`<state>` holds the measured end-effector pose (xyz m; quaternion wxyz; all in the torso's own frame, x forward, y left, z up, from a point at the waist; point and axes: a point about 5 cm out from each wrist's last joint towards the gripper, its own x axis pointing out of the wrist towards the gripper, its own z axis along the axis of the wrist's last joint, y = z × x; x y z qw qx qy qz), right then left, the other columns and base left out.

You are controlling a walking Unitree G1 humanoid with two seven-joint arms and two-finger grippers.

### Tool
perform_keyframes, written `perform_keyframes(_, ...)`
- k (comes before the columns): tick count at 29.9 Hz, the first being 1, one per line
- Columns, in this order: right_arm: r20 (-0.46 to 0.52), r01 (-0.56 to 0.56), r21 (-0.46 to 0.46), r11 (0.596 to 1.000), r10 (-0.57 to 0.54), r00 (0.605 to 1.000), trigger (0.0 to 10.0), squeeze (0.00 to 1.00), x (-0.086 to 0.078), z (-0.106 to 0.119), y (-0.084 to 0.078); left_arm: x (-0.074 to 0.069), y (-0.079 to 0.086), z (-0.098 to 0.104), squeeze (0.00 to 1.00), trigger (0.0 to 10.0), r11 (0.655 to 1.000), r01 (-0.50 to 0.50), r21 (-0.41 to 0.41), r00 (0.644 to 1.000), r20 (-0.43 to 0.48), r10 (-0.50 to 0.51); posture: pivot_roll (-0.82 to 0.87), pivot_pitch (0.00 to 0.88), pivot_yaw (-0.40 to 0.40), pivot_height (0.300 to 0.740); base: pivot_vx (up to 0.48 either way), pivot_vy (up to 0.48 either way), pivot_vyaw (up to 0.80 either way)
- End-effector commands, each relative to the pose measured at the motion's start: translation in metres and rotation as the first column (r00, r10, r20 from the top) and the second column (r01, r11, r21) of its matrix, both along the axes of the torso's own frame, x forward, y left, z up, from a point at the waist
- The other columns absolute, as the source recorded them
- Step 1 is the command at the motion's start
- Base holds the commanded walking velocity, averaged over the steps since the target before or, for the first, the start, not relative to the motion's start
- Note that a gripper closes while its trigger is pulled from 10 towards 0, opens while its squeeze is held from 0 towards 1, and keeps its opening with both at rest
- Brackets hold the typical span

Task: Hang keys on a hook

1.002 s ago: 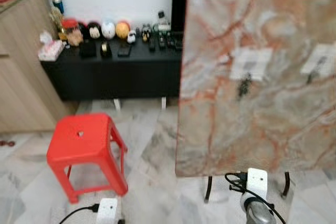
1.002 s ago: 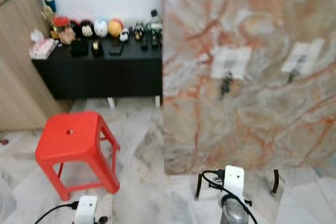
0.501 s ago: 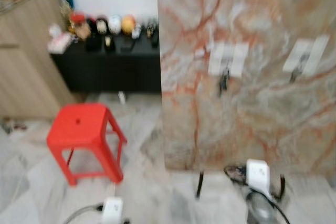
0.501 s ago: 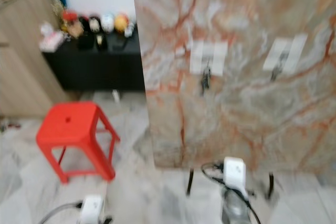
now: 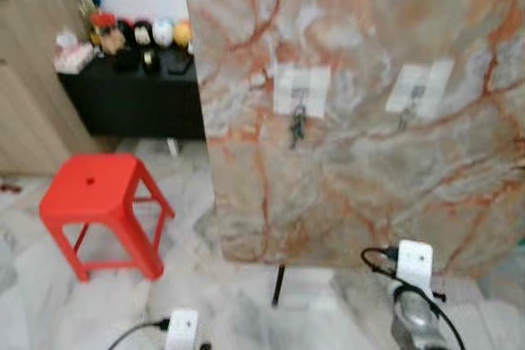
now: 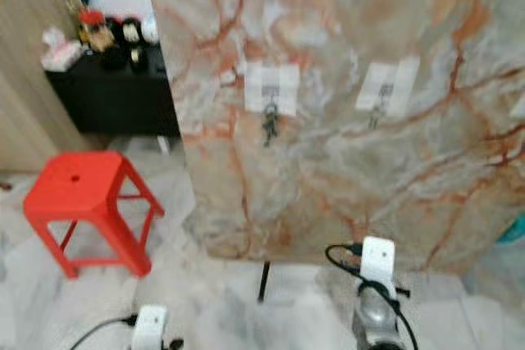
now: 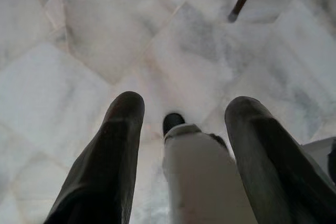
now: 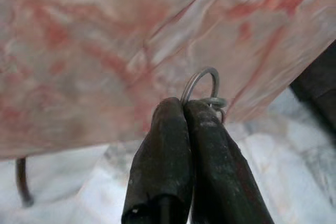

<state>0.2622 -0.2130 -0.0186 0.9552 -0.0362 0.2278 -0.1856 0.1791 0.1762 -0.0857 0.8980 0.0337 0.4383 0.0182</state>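
Metal key ring [image 8: 203, 85] pinched in right gripper [image 8: 182, 109], low in front of the marble board [image 5: 369, 161].
Fingers fully closed on the ring, loop poking out past the tips. Free hook [image 5: 408, 108] sits up the board, to the right of the gripper; the neighbouring hook toward the red stool [image 5: 94, 202] already carries keys [image 5: 296, 127]. Nothing in between. Left gripper [image 7: 181, 114] spread open and holding nothing, over the floor.

Red stool [image 5: 97, 194] left; marble board [image 5: 369, 104] ahead
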Motion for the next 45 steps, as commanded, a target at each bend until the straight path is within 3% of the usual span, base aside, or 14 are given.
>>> perform_keyframes(1, 0.031, -0.001, 0.004, 1.0, 0.0, 1.0, 10.0, 0.0, 0.005, 0.004, 0.003, -0.004, 0.003, -0.002, 0.0, 10.0, 1.0, -0.001, 0.008, 1.0, -0.016, 0.001, 0.02, 0.0, -0.046, 0.74, 0.0, -0.292, 0.0)
perform_keyframes(21, 0.101, -0.007, -0.025, 1.0, 0.01, 0.995, 10.0, 0.0, 0.017, 0.017, 0.007, -0.002, 0.004, -0.001, 0.0, 10.0, 1.0, 0.005, 0.011, 1.0, -0.015, -0.005, 0.01, 0.0, -0.034, 0.74, 0.0, -0.293, 0.0)
perform_keyframes(31, 0.148, 0.019, -0.048, 0.999, -0.012, 0.989, 10.0, 0.0, 0.02, 0.024, 0.001, -0.007, 0.003, -0.003, 0.0, 10.0, 1.0, 0.005, 0.004, 1.0, -0.027, -0.005, 0.0, 0.0, -0.036, 0.74, 0.0, -0.235, 0.0)
perform_keyframes(42, 0.332, 0.113, -0.091, 0.989, -0.076, 0.94, 10.0, 0.0, 0.048, 0.068, -0.018, -0.011, 0.003, -0.005, 0.0, 10.0, 0.999, -0.038, 0.004, 0.999, -0.037, 0.038, -0.01, 0.0, -0.038, 0.74, 0.0, 0.0, 0.0)
perform_keyframes(45, 0.416, 0.154, -0.181, 0.971, -0.067, 0.907, 10.0, 0.0, 0.06, 0.092, -0.021, -0.01, 0.003, -0.005, 0.0, 10.0, 0.999, -0.049, 0.006, 0.998, -0.031, 0.05, -0.02, 0.0, -0.039, 0.74, 0.0, 0.0, 0.0)
